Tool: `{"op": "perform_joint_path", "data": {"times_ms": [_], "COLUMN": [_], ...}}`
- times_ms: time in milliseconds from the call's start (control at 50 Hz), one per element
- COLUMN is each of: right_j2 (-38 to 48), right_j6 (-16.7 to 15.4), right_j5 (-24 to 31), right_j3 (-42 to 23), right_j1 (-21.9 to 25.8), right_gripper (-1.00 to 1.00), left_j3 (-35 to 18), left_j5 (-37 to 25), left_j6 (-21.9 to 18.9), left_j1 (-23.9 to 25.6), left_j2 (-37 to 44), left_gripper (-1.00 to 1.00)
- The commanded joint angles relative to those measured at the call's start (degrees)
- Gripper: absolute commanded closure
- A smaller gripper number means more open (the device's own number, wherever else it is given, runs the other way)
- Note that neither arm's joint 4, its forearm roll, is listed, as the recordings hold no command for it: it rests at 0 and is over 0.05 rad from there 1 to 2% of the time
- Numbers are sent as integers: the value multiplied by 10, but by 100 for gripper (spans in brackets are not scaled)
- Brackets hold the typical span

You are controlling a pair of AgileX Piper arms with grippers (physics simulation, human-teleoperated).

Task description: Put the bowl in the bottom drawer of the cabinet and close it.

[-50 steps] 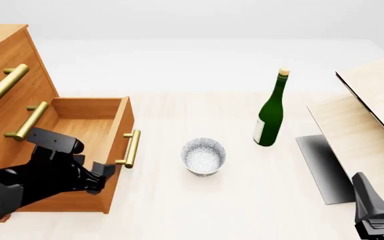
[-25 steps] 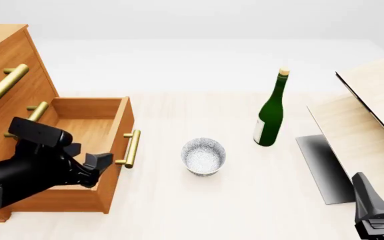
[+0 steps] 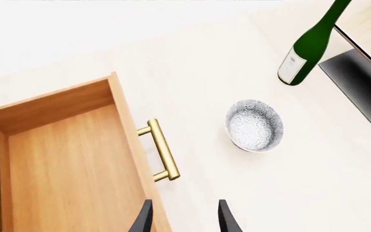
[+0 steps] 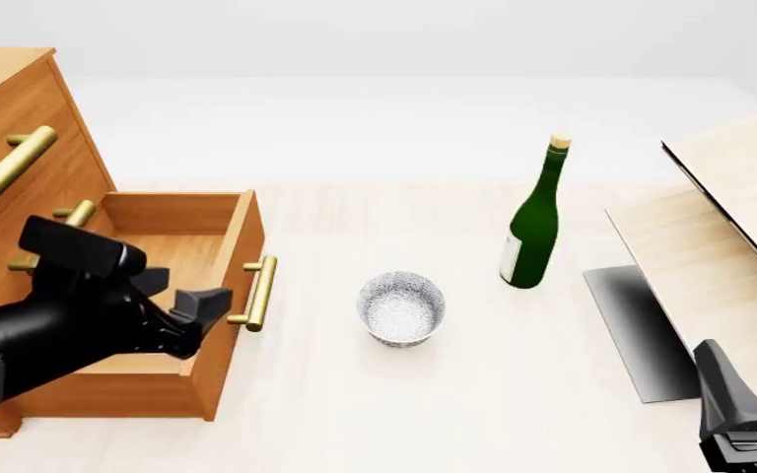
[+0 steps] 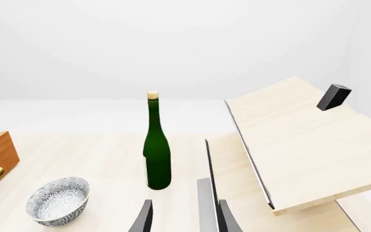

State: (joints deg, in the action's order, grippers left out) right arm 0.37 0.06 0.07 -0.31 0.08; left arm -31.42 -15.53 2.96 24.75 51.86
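On the table point(image 4: 352, 414) stand one cabinet point(image 4: 11, 148) at far left, one bowl point(image 4: 401, 308) near the middle, and one green bottle point(image 4: 532, 227) upright beyond and right of the bowl. Three drawers make up the cabinet, each with a brass bar handle; the bottom drawer point(image 4: 174, 296) is pulled out and its inside shows bare wood, its handle point(image 4: 257, 293) facing the bowl. At right lean pale boards point(image 4: 733, 236) over a dark slab point(image 4: 635, 330), with a small black block point(image 5: 334, 96) resting on the upper board.

Two arms are in view. Reaching from the lower left, the left arm stretches over the open drawer, its left gripper point(image 4: 201, 313) just above the drawer's front edge, close to the handle and well apart from the bowl. In the left wrist view its fingers point(image 3: 143, 220) stand spread, nothing between them. Low at the right corner sits the right gripper point(image 5: 184, 220), barely in the front view; its wrist camera shows the fingers apart and empty, pointing toward the bottle and boards.

Sitting upright on the bare tabletop is the bowl, between drawer front and bottle, touching neither
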Motion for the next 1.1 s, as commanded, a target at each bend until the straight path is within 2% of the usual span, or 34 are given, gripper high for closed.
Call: {"op": "perform_joint_path", "data": {"times_ms": [20,680,1100], "right_j2": [0,0,0], "right_j6": [0,0,0], "right_j5": [0,0,0], "right_j3": [0,0,0], "right_j1": [0,0,0], "right_gripper": [-100,-100,-100], "left_j3": [-8,-60,-89], "left_j5": [5,39,62], "left_j6": [17,33,60], "left_j1": [7,61,88], "left_j2": [1,60,110], "left_gripper": [-100,-100,-100]}}
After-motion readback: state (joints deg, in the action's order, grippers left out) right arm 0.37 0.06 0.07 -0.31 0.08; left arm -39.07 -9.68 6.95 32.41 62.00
